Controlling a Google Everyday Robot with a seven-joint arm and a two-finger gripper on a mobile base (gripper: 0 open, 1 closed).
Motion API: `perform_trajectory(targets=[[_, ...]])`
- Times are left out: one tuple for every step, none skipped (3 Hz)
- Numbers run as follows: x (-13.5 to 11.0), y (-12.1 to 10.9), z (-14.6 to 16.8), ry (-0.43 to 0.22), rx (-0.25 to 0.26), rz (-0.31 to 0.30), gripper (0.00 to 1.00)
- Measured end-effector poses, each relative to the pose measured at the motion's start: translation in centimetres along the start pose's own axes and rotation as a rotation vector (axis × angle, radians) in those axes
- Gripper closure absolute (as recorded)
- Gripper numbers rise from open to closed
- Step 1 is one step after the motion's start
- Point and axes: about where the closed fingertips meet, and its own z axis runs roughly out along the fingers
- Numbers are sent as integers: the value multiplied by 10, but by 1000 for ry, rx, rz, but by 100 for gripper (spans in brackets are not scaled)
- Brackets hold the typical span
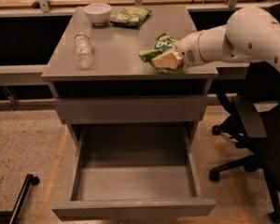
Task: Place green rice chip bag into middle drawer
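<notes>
The green rice chip bag (161, 53) is bright green with white lettering and pale chip pictures. It sits at the front right of the grey cabinet top (116, 45). My gripper (176, 56) comes in from the right on the white arm and is shut on the bag's right end, holding it slightly tilted just at the surface. The middle drawer (135, 183) is pulled wide open below, showing its flat grey floor with nothing in it. It lies below and to the left of the bag.
A white bowl (97, 12) and a smaller dark olive-green bag (129, 17) stand at the back of the top. A clear plastic bottle (83, 50) lies at the left. The shallow top drawer front (130, 108) is closed. A black office chair (252, 139) stands at the right.
</notes>
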Motion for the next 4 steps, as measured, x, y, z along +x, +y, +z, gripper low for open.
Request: perform_trajectory(targets=[[-2, 27, -43, -15, -18, -38, 100], [16, 48, -87, 1, -50, -79, 100], [47, 57, -99, 56, -125, -63, 100], [54, 68, -100, 81, -172, -62, 100]])
